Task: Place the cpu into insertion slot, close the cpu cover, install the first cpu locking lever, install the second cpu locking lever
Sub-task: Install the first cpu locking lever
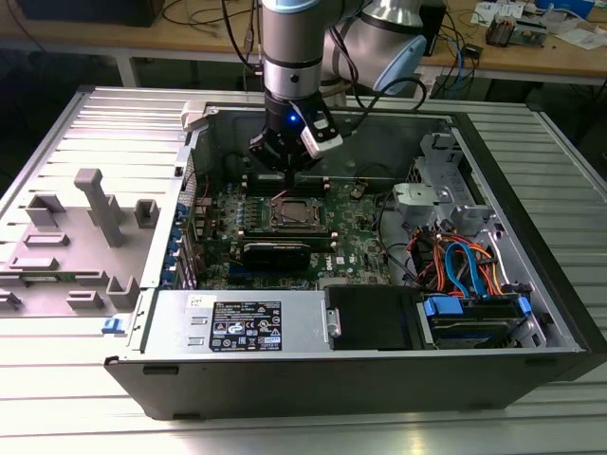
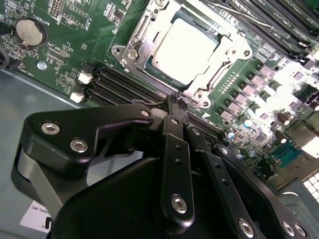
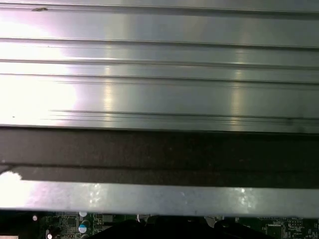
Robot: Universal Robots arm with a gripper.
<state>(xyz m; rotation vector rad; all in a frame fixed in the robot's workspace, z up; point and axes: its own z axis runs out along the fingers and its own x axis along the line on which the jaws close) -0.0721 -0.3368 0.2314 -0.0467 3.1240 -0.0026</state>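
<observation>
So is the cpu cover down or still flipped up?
Down: the cpu cover lies flat around the cpu in the second wrist view.

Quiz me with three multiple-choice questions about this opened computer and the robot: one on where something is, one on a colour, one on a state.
1. Where is the gripper in the exterior view?
A. Over the drive cables
B. Just above the motherboard, beside the insertion slot
C. Outside the case

2. What colour is the motherboard?
A. Red
B. White
C. Green

3. How is the cpu placed?
A. Seated in the slot, with the cpu cover down around it
B. Held in the gripper
C. Lying outside the case

Answers:
1. B. The arm reaches into the case next to the socket.
2. C. The board is green in the exterior and second wrist views.
3. A. The silver top shows through the cover's window in the second wrist view.
</observation>
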